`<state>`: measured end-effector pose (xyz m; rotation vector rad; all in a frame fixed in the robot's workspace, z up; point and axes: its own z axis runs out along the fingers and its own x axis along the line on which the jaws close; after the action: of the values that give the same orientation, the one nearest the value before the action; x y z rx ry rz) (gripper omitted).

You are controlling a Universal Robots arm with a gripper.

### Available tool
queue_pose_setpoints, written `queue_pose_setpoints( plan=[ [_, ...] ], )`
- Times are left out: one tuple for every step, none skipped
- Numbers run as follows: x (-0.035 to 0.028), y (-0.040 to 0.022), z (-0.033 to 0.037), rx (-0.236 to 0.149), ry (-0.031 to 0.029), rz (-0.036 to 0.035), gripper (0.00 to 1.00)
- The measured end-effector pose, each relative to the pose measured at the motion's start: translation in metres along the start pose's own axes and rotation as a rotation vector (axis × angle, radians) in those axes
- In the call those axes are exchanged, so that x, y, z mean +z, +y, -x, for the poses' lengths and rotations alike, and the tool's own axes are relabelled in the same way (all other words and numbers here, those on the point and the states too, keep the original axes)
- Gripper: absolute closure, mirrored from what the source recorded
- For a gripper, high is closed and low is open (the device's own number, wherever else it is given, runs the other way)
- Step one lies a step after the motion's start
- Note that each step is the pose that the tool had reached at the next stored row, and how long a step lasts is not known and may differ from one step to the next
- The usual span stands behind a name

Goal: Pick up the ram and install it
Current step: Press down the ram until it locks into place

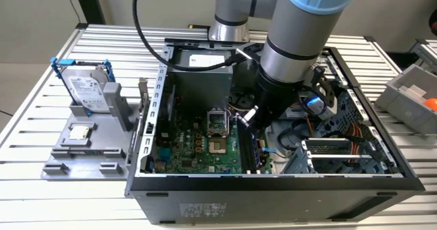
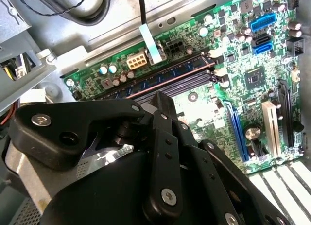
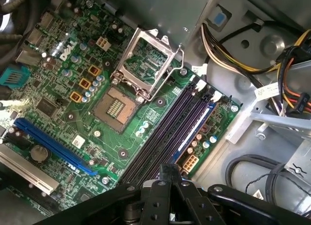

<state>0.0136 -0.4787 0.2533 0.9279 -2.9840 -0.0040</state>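
The ram is a dark bluish stick lying in the black motherboard slot farthest from the CPU socket. It also shows as a bluish line in the second wrist view and in the exterior view. My gripper hangs inside the open computer case, just above one end of the slots. Its fingers are shut, and I see nothing between them. The gripper's black linkage covers part of the slots in the second wrist view. In the exterior view the gripper sits below the arm's grey wrist.
The open CPU socket with its raised metal frame lies beside the slots. Cable bundles and the drive cage crowd the exterior view's right. Outside the case, a grey fixture holds a hard drive and a small square chip.
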Motion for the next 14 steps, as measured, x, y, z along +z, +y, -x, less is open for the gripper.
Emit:
queue_pose_setpoints(
  plan=[
    [0.0, -0.0001, 0.0001, -0.006, 0.0001, -0.0001, 1.0],
    [0.0, -0.0002, 0.0003, -0.013, 0.0002, -0.0001, 1.0],
    [0.0, -0.0004, 0.0005, -0.019, 0.0003, -0.0002, 1.0],
    [0.0, -0.0005, 0.0007, -0.026, 0.0003, -0.0003, 1.0],
    [0.0, -0.0005, 0.0008, -0.032, 0.0004, -0.0003, 1.0],
    [0.0, -0.0007, 0.001, -0.037, 0.0004, -0.0004, 1.0],
    [0.0, -0.0007, 0.0011, -0.043, 0.0006, -0.0005, 1.0],
    [0.0, -0.0007, 0.0011, -0.049, 0.0007, -0.0005, 1.0],
    [0.0, -0.0008, 0.0012, -0.055, 0.0008, -0.0005, 1.0],
    [0.0, -0.0009, 0.0013, -0.062, 0.0009, -0.0005, 1.0],
    [0.0, -0.0009, 0.0014, -0.069, 0.001, -0.0006, 1.0],
    [0.0, -0.001, 0.0015, -0.076, 0.0012, -0.0006, 1.0],
    [0.0, -0.0011, 0.0016, -0.083, 0.0014, -0.0007, 1.0],
    [0.0, -0.0011, 0.0018, -0.09, 0.0015, -0.0007, 1.0]
  ],
)
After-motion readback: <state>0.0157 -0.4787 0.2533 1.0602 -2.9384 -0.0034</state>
